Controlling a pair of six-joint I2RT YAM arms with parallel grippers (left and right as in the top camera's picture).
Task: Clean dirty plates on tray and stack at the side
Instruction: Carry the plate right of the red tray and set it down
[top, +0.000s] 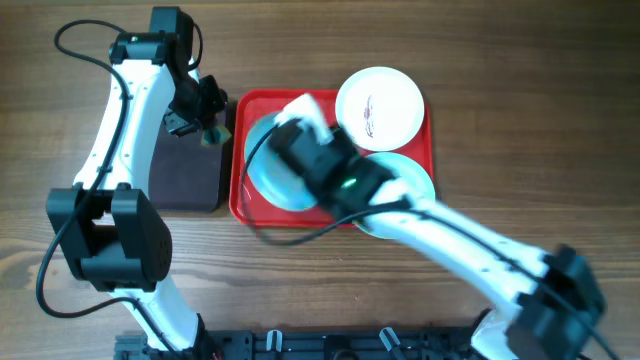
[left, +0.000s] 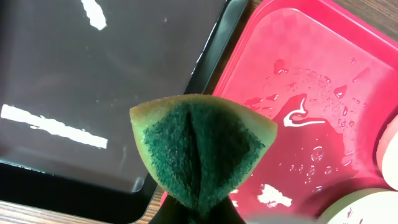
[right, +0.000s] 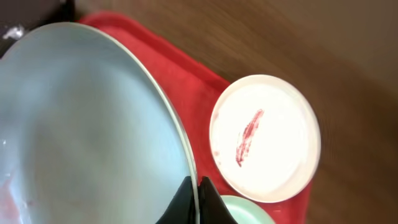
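The red tray holds two plates. My right gripper is shut on the rim of a pale mint-blue plate, held tilted over the tray's left half. A white plate with a dark red smear lies at the tray's back right, also in the right wrist view. A second mint plate lies at the front right, partly under my right arm. My left gripper is shut on a green sponge above the gap between the black tray and red tray.
A smaller black tray lies just left of the red tray, seen close in the left wrist view. Water droplets sit on the red tray's floor. Wooden table surrounds both trays.
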